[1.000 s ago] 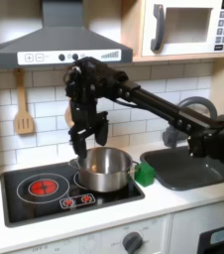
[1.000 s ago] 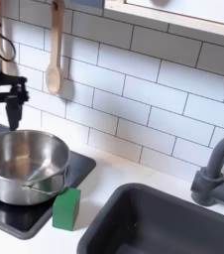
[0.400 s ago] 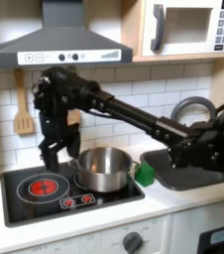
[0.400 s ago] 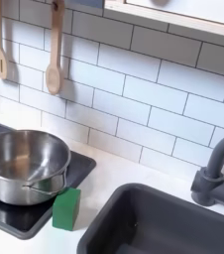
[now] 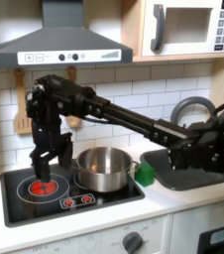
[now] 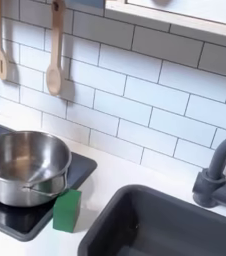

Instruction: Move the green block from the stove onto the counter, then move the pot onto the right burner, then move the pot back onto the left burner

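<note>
Pot (image 5: 105, 169) hides the burner under it. In second exterior view, stove (image 6: 25, 216) cut off at frame's lower left; gripper (image 5: 51, 160) out of frame.

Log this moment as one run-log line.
gripper: open, over left burner | pot: on right burner | green block: on counter beside stove

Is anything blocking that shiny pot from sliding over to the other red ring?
Yes, the arm itself. The tool hangs with open jaws right above the free burner on the first exterior view's left, beside the pot. The green block sits on the pot's far side, out of the path.
</note>
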Motion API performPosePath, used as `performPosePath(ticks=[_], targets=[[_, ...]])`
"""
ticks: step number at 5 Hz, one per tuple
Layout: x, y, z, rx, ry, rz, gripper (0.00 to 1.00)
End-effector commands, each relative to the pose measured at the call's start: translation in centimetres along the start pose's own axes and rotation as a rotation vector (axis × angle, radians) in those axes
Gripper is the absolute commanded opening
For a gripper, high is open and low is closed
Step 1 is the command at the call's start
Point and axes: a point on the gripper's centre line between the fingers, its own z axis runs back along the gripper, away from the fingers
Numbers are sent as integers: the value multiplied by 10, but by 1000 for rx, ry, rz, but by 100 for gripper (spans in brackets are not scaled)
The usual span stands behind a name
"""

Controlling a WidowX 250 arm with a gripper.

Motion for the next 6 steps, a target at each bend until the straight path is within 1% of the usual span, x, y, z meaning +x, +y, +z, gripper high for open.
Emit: performPosePath(ticks=[1, 2, 3, 4, 5, 6], targets=[[2, 11, -4, 32, 4, 9, 100], [2, 4, 0, 34, -6, -11, 100], [0, -2, 0, 35, -1, -20, 100], [-2, -3, -1, 38, 1, -22, 100], [-10, -3, -6, 39, 17, -21, 100], [-19, -10, -6, 35, 24, -43, 100]])
